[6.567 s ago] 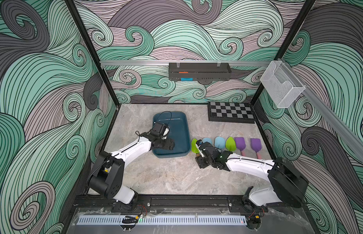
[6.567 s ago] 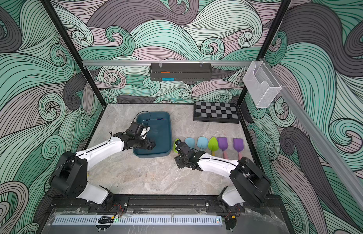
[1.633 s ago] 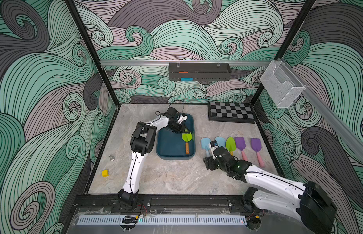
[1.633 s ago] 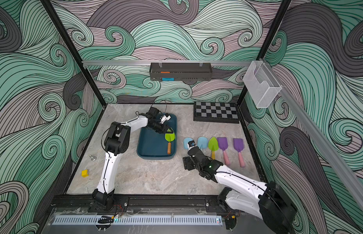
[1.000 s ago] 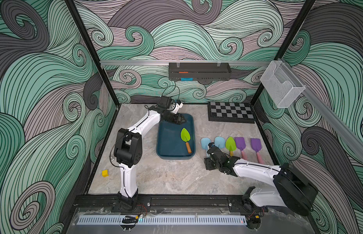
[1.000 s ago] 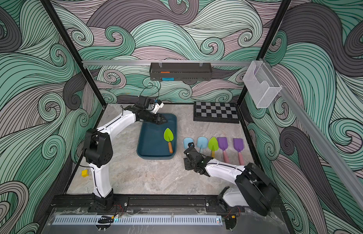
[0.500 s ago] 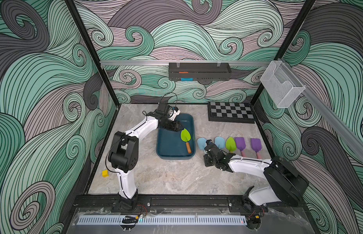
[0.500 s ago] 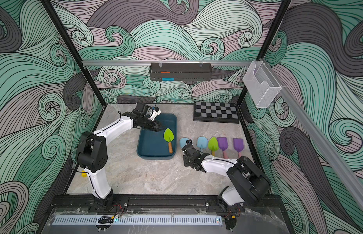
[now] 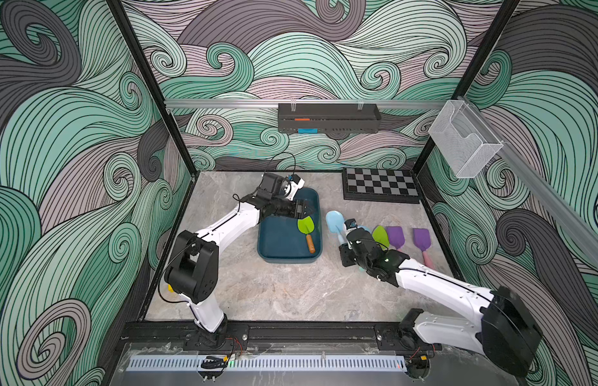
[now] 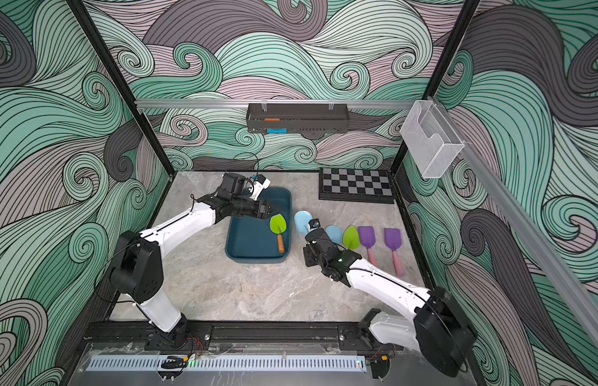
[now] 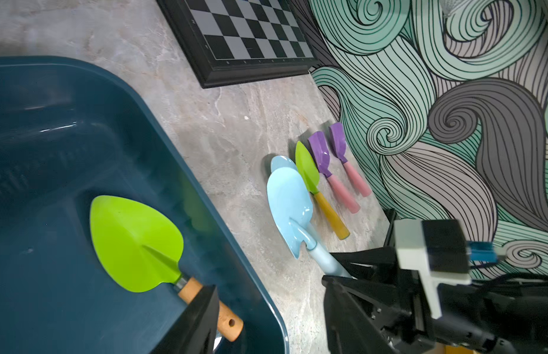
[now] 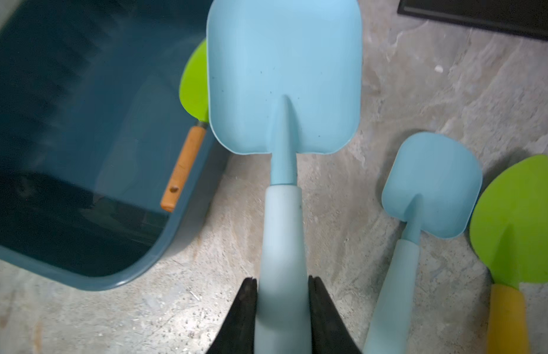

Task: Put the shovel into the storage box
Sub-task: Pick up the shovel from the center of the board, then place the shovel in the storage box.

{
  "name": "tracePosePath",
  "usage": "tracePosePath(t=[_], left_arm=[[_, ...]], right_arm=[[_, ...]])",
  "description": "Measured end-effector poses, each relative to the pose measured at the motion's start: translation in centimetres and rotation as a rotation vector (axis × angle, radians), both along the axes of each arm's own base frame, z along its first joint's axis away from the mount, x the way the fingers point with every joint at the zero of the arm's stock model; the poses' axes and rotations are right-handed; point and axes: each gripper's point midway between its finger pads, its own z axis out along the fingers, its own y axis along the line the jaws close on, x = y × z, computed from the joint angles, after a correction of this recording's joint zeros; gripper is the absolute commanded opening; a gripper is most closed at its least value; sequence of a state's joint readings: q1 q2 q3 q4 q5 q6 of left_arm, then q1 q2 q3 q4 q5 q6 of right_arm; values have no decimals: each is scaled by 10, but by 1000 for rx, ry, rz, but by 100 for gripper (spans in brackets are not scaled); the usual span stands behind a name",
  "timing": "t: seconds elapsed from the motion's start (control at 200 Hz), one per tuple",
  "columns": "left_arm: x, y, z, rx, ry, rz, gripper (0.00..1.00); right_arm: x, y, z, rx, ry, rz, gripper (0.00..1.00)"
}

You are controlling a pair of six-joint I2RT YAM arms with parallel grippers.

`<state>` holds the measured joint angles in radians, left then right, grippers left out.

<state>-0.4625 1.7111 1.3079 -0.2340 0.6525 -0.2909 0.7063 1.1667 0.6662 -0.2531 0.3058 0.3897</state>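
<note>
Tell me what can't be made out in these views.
- Held light-blue shovel: handle end cut off by the right wrist view's edge, past the right gripper.
- Second light-blue shovel: handle hidden under the right arm in both top views.
- Black wall tray: contents too small in both top views.
- Left gripper: only two blurred fingers show in the left wrist view.

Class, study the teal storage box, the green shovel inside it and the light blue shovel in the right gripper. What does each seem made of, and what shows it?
Storage box: glossy moulded plastic, judging by soft reflections and rolled rim. Green shovel: smooth painted blade, possibly metal, with silvery collar; orange-brown handle looks like wood. Light blue shovel: probably plastic, matte, blade darker than handle.
</note>
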Motion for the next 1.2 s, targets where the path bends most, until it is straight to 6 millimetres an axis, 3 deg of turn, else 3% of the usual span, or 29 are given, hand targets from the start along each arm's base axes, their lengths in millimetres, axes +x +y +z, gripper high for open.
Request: tracePosePath(t=[0.15, 0.35, 0.465, 0.62, 0.831, 0.846, 0.891, 1.026, 1.201], left_arm=[[-6, -15, 6, -32, 0, -21, 55], [-12, -32, 6, -56, 8, -38, 53], [-14, -38, 2, -57, 21, -41, 39], [-11, -38, -8, -48, 58, -17, 2], [-13, -44, -7, -65, 83, -8, 0], [-13, -44, -7, -65, 82, -9, 0], [-13, -44, -7, -66, 82, -9, 0], [-14, -44, -7, -62, 70, -18, 0], [-9, -36, -6, -39, 60, -21, 0]], right_arm=[[3, 10, 25, 46, -43, 31, 0], [-5, 26, 28, 62, -40, 92, 0], [-7, 33, 28, 62, -38, 112, 0], [-7, 33, 28, 58, -42, 111, 0], [-7, 32, 19, 31, -25, 101, 0], [-7, 32, 19, 31, -26, 101, 4], [-7, 32, 19, 30, -26, 100, 32], [-8, 41, 25, 43, -49, 139, 58], [-10, 48, 45, 92, -107, 174, 61]])
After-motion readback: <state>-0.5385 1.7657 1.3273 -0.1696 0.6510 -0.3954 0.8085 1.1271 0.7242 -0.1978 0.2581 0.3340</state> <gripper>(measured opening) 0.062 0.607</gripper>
